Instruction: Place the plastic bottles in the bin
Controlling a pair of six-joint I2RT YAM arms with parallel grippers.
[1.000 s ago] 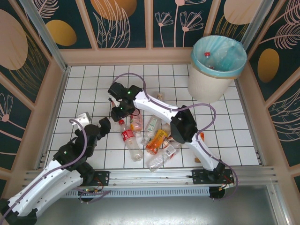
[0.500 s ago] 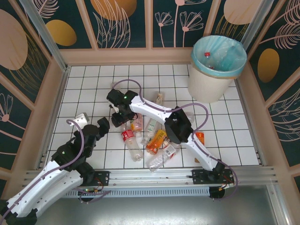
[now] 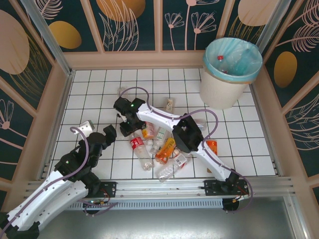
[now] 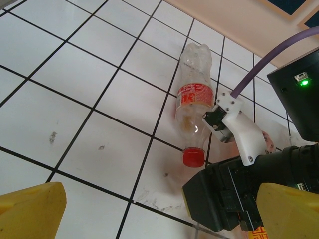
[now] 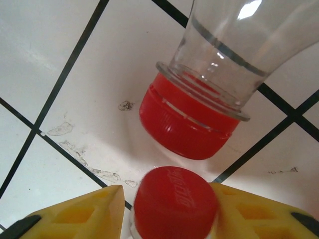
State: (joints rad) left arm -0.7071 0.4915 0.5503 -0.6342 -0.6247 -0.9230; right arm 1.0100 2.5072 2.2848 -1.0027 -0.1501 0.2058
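Top view: a round off-white plastic bin (image 3: 214, 89) with a blue-green liner stands at the far right corner of the white tiled worktop (image 3: 94, 89), and a red-capped bottle (image 3: 220, 59) lies inside it. A heap of small clear plastic bottles (image 3: 160, 149) with red, orange and pale labels lies in the near middle, well apart from the bin. The right arm reaches over that heap from right to left, and the right end effector (image 3: 128, 125) is down at the heap's left edge. The left end effector (image 3: 108, 133) is held higher, just to the left of it. From up here the arms' black housings cover both sets of jaws.

Left wrist view: the left end effector is released. Its yellow fingers (image 4: 30, 211) stand wide apart at the bottom corners, with tile and part of the right end effector between them. Ahead, a clear bottle with a red label and red cap (image 4: 192, 99) lies flat, its cap towards the camera. The right end effector's black body and white bracket (image 4: 239, 134) stand just right of that cap and block whatever lies beneath.

Right wrist view: the right end effector is closing on a red screw cap (image 5: 174, 201), which sits between its two yellow fingers. The bottle under the cap is hidden. Just beyond, the neck and red cap of a second clear bottle (image 5: 192, 124) lie on the scuffed tile, close to the first cap.
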